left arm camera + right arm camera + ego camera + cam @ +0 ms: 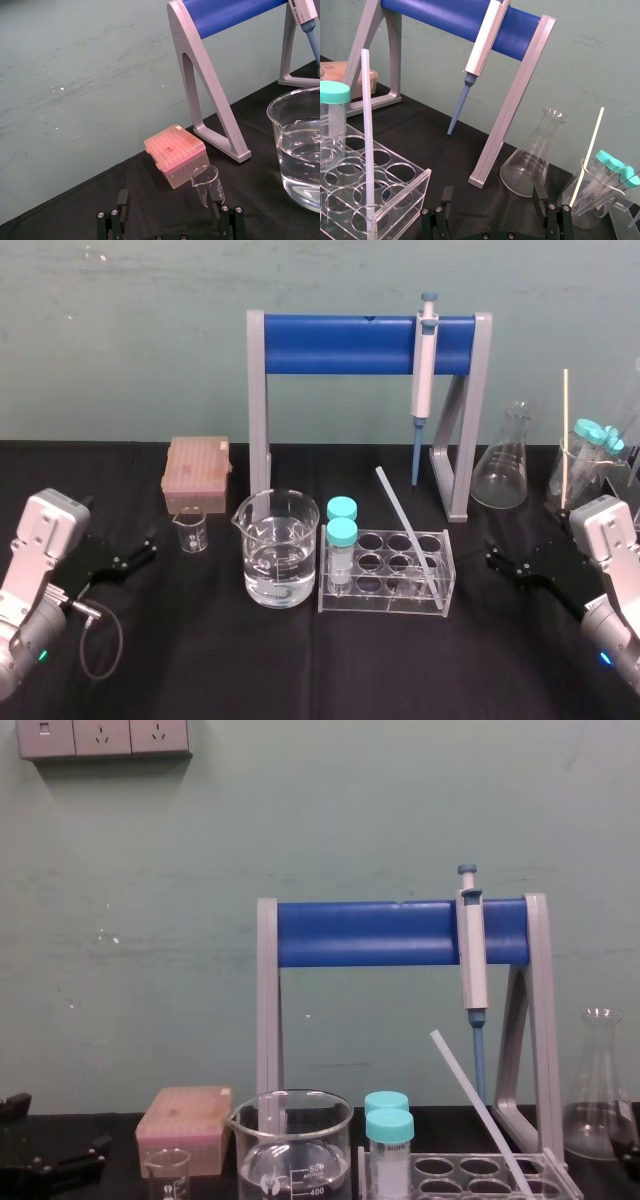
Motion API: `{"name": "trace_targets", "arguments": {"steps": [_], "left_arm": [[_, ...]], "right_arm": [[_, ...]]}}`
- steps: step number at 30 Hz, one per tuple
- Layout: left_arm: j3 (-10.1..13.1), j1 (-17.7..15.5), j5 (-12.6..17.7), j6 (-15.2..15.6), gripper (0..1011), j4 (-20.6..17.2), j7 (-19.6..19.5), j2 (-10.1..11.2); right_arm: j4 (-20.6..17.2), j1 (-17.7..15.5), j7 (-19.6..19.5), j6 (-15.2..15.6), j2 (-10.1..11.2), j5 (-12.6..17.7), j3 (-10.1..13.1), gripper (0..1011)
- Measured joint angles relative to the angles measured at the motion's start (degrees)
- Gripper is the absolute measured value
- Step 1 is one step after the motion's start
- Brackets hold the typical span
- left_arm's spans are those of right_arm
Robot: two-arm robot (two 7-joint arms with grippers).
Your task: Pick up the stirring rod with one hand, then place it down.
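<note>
The stirring rod (405, 525) is a thin translucent whitish rod. It leans tilted in a front right hole of the clear tube rack (380, 602) at the table's middle, upper end pointing left and back; it also shows in the right wrist view (367, 140) and the chest view (478, 1105). My right gripper (495, 558) rests low on the black table to the right of the rack, open and with nothing in it (493, 200). My left gripper (148, 548) lies at the far left, open with nothing between its fingers (170, 220), just short of a small beaker (206, 184).
A large beaker of water (278, 550) stands left of the rack, which holds two teal-capped tubes (342, 530). A pink tip box (197, 472) sits back left. A pipette (425, 360) hangs on the blue stand (340, 345). A conical flask (503, 465) and a beaker of tubes (585, 465) stand back right.
</note>
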Motion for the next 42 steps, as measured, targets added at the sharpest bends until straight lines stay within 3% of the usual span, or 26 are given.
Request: {"name": "trace_targets", "arguments": {"steps": [27, 31, 37, 40, 42], "left_arm": [[0.00, 0.00, 0.00, 0.00, 1000, 0.00, 0.00, 0.00], [0.00, 0.00, 0.00, 0.00, 1000, 0.00, 0.00, 0.00], [0.00, 0.00, 0.00, 0.00, 1000, 0.00, 0.00, 0.00], [0.00, 0.00, 0.00, 0.00, 1000, 0.00, 0.00, 0.00], [0.00, 0.00, 0.00, 0.00, 1000, 0.00, 0.00, 0.00]], "right_arm": [[0.01, 0.01, 0.29, -0.01, -0.03, 0.14, 0.09, 1000], [-0.08, 0.09, 4.64, -0.99, 0.02, 2.62, 1.04, 1000], [-1.78, -0.01, 13.49, -5.48, 0.50, 7.14, 2.43, 1000], [-1.94, 0.15, 15.32, -6.06, 0.47, 8.08, 2.62, 1000], [-1.81, 1.14, 19.06, -6.54, 0.06, 10.04, 2.75, 1000]]}}
